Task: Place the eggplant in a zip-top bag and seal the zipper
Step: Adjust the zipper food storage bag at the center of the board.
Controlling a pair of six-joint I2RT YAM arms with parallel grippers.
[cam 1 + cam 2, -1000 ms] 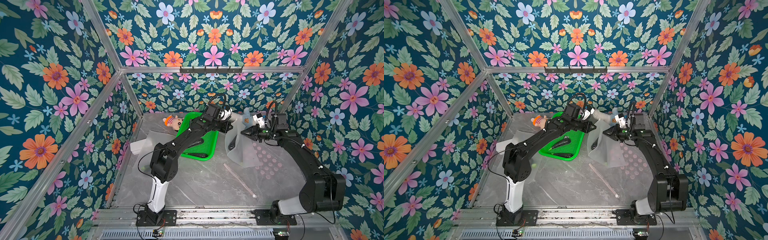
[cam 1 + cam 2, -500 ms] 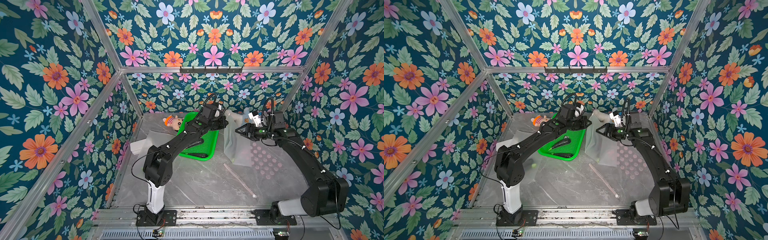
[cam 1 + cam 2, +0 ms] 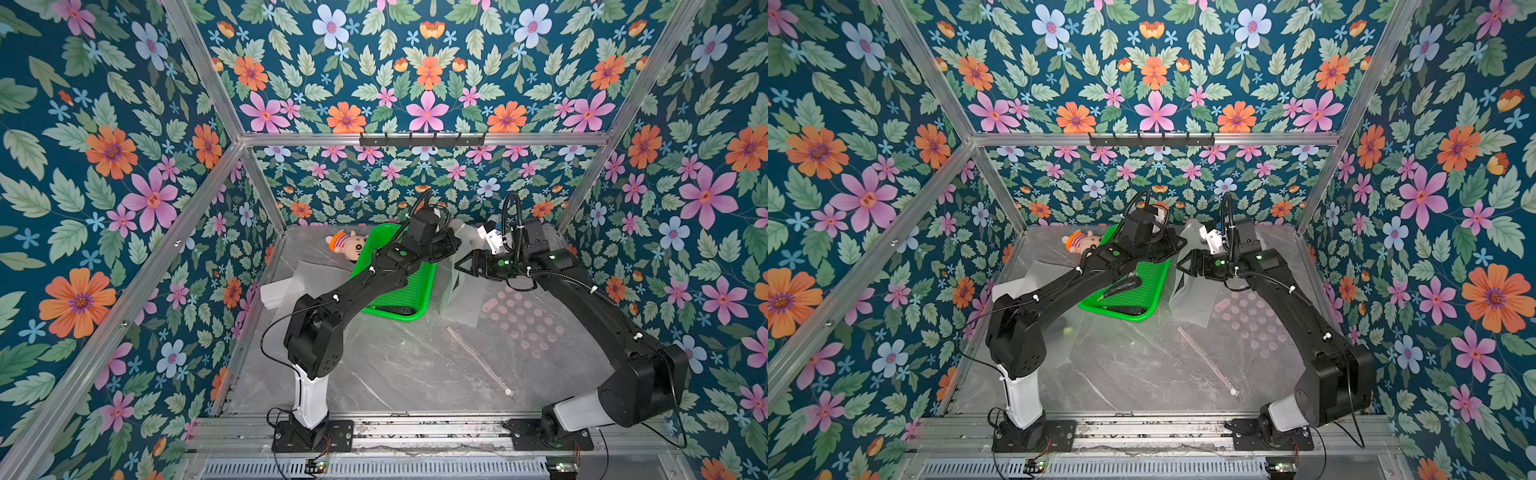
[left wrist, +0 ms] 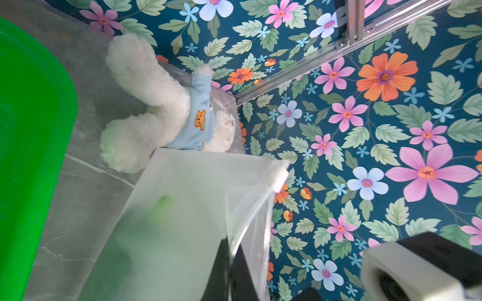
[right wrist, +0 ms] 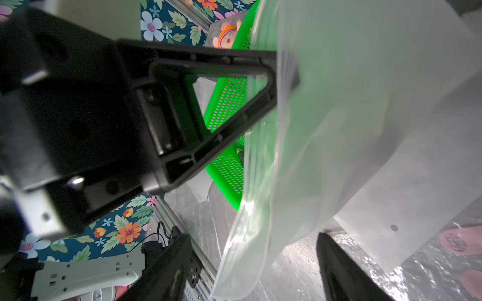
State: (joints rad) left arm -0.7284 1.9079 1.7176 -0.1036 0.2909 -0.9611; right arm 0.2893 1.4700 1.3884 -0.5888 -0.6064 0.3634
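Translucent plastic zip-top bag (image 3: 469, 299) rises from the grey marbled table (image 3: 395, 365) beside the green perforated basket (image 3: 390, 318), and we see our left tool (image 4: 230, 251) pinched shut on its upper edge, our right tool (image 5: 251, 237) spread wide, holding nothing.

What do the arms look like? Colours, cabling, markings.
Left arm and right arm: black links, white lowest segment, white cable ties, small green lights. Ribbed black cable loops at each wrist. Fingers are black open triangular frames.
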